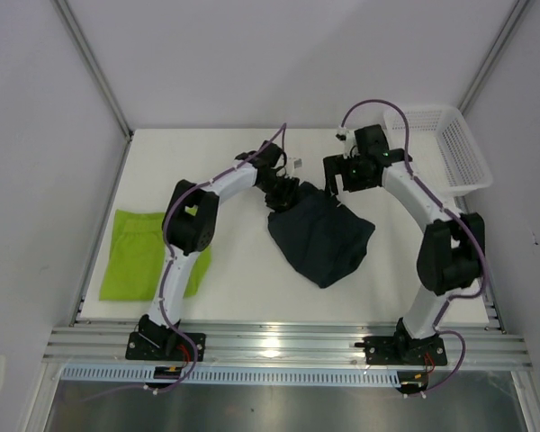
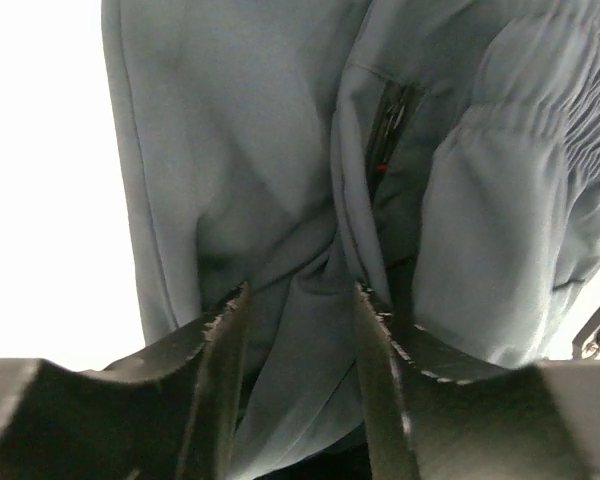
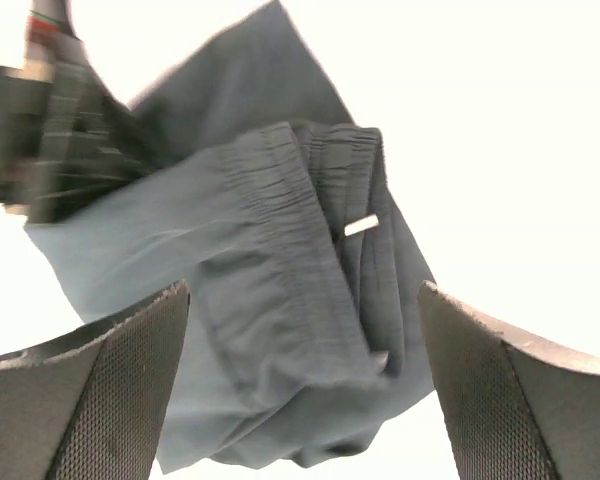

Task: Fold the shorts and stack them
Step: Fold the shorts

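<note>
green shorts [image 1: 148, 256] lie flat lower left, navy shorts [image 1: 324, 238] heaped mid-frame, left tool [image 1: 285, 191] opening over their cloth, right tool [image 1: 336, 174] spread empty, navy fold and stacking not yet done.

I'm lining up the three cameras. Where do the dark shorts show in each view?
Top external: dark shorts crumpled in the middle of the table.
Left wrist: filling the frame, bunched beneath the left end effector's parted fingers.
Right wrist: centre, beyond the open right end effector.
Shared landmark: the left end effector at the shorts' edge, upper left in the right wrist view.
</note>
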Robot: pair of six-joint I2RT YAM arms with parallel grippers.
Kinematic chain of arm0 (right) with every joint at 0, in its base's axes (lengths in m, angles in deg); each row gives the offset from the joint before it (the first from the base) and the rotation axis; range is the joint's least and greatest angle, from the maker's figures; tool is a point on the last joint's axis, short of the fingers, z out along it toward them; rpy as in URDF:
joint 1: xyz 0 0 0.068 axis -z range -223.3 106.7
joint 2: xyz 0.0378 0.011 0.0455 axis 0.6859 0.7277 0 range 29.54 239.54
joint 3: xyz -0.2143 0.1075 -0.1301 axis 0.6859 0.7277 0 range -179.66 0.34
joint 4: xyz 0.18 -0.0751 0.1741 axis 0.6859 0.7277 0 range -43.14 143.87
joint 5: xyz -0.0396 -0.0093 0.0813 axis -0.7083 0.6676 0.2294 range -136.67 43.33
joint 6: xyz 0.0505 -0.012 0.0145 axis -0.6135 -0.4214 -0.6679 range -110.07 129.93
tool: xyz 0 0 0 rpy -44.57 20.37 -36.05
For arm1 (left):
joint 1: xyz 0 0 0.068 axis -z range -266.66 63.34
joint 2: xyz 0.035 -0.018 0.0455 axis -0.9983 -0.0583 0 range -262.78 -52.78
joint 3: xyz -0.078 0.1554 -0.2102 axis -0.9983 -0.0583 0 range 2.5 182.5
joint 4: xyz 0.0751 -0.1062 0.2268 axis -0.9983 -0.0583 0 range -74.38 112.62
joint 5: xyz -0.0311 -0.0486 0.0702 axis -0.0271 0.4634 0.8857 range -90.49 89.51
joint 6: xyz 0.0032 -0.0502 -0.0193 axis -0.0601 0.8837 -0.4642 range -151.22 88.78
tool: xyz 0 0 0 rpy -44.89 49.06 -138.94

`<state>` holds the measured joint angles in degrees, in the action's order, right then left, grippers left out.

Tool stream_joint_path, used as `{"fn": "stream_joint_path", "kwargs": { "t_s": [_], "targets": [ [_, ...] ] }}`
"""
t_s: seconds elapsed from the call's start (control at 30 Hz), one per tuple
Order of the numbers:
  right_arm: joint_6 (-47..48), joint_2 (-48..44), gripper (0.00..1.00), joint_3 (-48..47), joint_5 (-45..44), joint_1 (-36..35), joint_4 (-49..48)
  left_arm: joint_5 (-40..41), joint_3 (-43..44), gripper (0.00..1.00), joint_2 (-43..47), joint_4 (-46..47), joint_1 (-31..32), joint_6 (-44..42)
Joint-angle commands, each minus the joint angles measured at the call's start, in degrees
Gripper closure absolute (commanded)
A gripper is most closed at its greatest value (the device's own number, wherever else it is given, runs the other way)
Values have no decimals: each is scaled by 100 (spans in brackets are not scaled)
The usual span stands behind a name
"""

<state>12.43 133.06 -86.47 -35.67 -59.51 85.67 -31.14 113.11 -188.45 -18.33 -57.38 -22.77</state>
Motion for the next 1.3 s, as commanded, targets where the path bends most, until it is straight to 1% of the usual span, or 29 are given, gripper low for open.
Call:
{"fn": "stream_joint_path", "kwargs": {
  "t_s": [0.0,0.03,0.07,0.1,0.17,0.2,0.23,0.33,0.37,0.4,0.43,0.47,0.5,0.57,0.7,0.77,0.9,0.93,1.03,1.1,1.2,1.23,1.27],
  "targets": [
    [-688,-1094,4,477,269,170,-584,42,-697,49,761,605,-379,534],
    [-1099,-1272,4,689,445,223,-794,68,-733,48,866,719,-396,587],
    [-1346,-1430,5,917,707,258,-883,86,-951,48,946,746,-405,657],
    [-1584,-1754,5,1416,762,311,-979,156,-1014,47,1068,833,-405,702],
    [-2189,-2054,8,1972,850,311,-1251,279,-1102,48,1131,825,-405,833],
    [-2341,-2177,9,2244,894,294,-1331,332,-1277,47,1149,878,-405,877],
    [-2464,-2431,10,2804,947,276,-1532,376,-1365,48,1184,904,-405,921],
    [-2754,-2819,13,3545,1377,223,-1980,779,-2076,48,1437,1150,-423,1246],
    [-2825,-2881,14,3957,1526,215,-2087,806,-2270,48,1526,1272,-440,1438],
    [-2930,-2951,15,4135,1571,214,-2201,815,-2420,48,1622,1482,-449,1519],
    [-2992,-2996,15,4302,1658,214,-2472,781,-2847,48,1789,1580,-458,1598],
    [-3062,-3057,16,4608,1790,214,-2596,772,-2982,48,1895,1703,-467,1738],
    [-3185,-3049,17,4716,1835,206,-2806,789,-3401,48,2000,1939,-467,1800],
    [-3308,-3005,18,5014,2053,179,-3071,780,-3685,48,2334,2291,-476,1976],
    [-3598,-2865,19,5314,2221,135,-3660,1017,-4283,49,2748,2363,-476,2126],
    [-3599,-2742,19,5341,2301,136,-3740,1175,-4634,49,3010,2398,-476,2178],
    [-3546,-2636,20,5323,2239,135,-3749,1448,-5040,49,3381,2434,-484,2205],
    [-3520,-2618,22,5297,2178,127,-3688,1483,-5092,49,3433,2434,-493,2205],
    [-3397,-2819,23,5165,1635,30,-3258,1536,-5303,48,3557,2451,-519,2223],
    [-3318,-3030,23,5086,1440,12,-2916,1536,-5479,48,3644,2513,-520,2266],
    [-3107,-3136,30,4823,905,4,-2362,1545,-5759,48,3863,2627,-528,2371],
    [-3081,-3198,36,4726,790,12,-2273,1580,-5813,46,3943,2636,-537,2398],
    [-3054,-3250,40,4691,728,12,-2203,1650,-5848,46,4039,2619,-563,2407]
  ]
}}
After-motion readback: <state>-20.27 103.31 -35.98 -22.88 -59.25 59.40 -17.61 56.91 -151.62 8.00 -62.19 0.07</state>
